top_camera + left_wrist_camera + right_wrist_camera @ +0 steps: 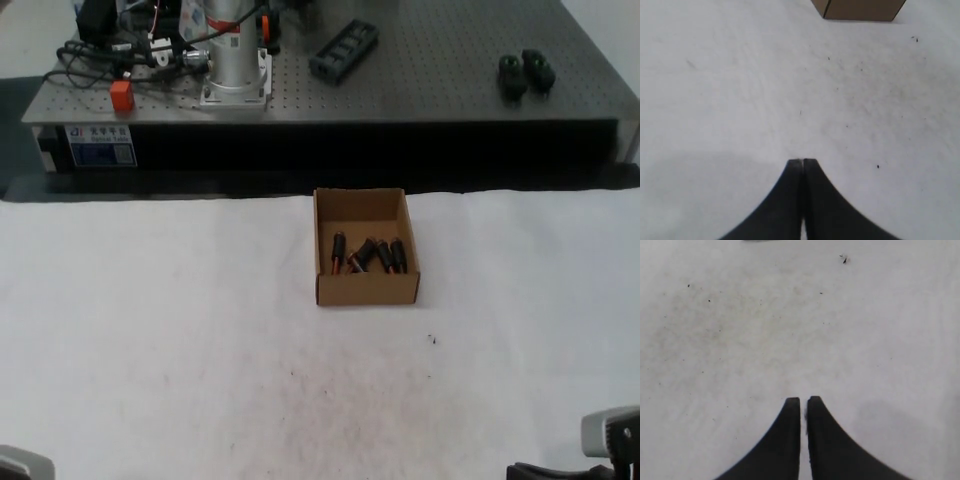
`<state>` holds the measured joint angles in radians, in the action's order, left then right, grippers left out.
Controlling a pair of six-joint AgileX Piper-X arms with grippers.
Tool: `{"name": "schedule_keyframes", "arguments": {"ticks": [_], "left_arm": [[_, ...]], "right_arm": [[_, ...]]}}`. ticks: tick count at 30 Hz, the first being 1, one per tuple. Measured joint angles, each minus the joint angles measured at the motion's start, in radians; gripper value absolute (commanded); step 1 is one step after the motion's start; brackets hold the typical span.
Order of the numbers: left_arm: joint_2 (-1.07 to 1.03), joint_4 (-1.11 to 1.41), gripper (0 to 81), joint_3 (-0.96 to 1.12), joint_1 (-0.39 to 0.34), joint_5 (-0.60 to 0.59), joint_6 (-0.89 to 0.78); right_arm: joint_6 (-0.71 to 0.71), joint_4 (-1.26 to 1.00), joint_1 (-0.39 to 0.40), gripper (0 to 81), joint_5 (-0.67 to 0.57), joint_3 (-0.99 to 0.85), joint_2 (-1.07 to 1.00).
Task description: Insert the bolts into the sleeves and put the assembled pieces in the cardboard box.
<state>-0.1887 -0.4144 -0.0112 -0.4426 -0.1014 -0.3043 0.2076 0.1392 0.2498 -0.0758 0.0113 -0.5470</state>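
An open cardboard box [366,288] stands in the middle of the white cloth, and its near wall [860,9] also shows in the left wrist view. Several black sleeves with orange-red bolts [368,254] lie inside it along the near wall. My left gripper [802,161] hangs shut over bare cloth, well short of the box, with nothing between its fingers. My right gripper [803,399] is likewise shut and empty above bare cloth. In the high view, parts of both arms show at the near corners: one arm [22,465] at the left, one arm [600,450] at the right.
A grey perforated bench [430,70] stands behind the cloth, carrying a metal post [235,55], cables, an orange block [121,94], a black tray [343,48] and two black knobs [525,72]. White cloth [200,350] spreads wide around the box.
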Motion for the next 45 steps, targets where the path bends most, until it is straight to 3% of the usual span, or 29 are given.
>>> {"name": "schedule_keyframes", "arguments": {"ticks": [27, 45], "left_arm": [[0.0, 0.0, 0.6, 0.0, 0.0, 0.0, -0.053], [0.005, -0.081, 0.6, 0.0, 0.0, 0.0, -0.053]], "right_arm": [[0.013, -0.001, 0.0, 5.4, 0.014, 0.0, 0.004], [0.013, -0.001, 0.0, 5.4, 0.014, 0.0, 0.355]]}}
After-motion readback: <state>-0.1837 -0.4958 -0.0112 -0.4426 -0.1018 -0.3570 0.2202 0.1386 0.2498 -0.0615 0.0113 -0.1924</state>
